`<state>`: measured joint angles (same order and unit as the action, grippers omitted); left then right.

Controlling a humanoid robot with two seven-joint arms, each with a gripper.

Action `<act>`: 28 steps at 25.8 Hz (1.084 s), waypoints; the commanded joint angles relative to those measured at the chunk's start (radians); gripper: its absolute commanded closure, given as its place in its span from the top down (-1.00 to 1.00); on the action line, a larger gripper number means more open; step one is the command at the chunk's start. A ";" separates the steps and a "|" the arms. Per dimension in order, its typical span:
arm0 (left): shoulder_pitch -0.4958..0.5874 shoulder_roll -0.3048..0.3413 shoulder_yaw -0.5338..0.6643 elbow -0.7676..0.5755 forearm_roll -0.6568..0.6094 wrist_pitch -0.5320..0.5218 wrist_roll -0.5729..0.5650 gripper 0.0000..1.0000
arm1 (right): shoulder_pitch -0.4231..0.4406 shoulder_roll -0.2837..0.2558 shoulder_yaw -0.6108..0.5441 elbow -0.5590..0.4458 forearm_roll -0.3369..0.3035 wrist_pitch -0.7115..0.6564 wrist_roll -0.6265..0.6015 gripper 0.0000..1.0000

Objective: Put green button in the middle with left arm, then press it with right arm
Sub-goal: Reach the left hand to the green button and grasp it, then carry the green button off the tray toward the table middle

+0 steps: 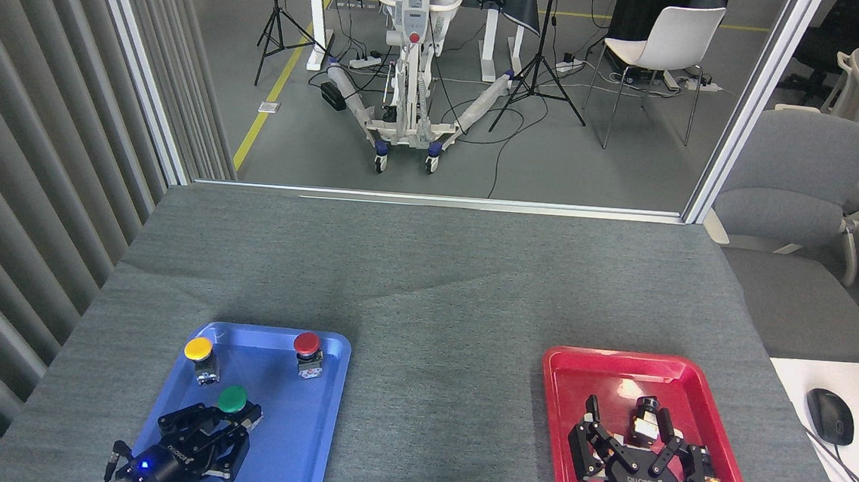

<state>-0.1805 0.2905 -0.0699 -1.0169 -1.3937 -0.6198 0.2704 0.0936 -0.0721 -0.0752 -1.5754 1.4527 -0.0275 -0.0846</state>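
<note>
Your left end effector (223, 431) is closed around the green button (232, 400); lift it straight from the blue tray (309, 444). Your right end effector (631, 440) waits open.

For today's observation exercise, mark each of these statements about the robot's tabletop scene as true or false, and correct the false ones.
1. The green button is in the blue tray. True.
2. The left end effector has its fingers closed around the green button's base. True.
3. The green button already sits on the middle strip between the trays. False: that strip is bare, and the button is in the blue tray.
4. The right end effector hovers over the blue tray. False: it is over the red tray, fingers spread.
5. The yellow button stands in the red tray. False: it stands in the blue tray, as does the red button.
</note>
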 commanded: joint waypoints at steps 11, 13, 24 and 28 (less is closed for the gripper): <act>-0.228 -0.263 -0.269 0.075 -0.163 0.029 -0.025 -1.00 | 0.000 0.000 0.000 0.000 0.000 0.000 0.003 1.00; -0.238 -0.297 -0.272 0.124 -0.176 0.029 -0.025 -1.00 | 0.000 0.002 0.000 0.000 0.000 0.000 0.003 1.00; -0.277 -0.375 -0.349 0.256 -0.177 0.046 -0.014 -1.00 | 0.000 0.002 0.000 0.000 0.000 0.000 0.003 1.00; -0.278 -0.392 -0.352 0.308 -0.177 0.048 -0.014 -0.94 | 0.000 0.002 0.000 0.000 0.000 0.000 0.003 1.00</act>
<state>-0.4570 -0.0872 -0.4194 -0.7437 -1.5705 -0.5734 0.2563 0.0936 -0.0706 -0.0751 -1.5754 1.4527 -0.0278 -0.0773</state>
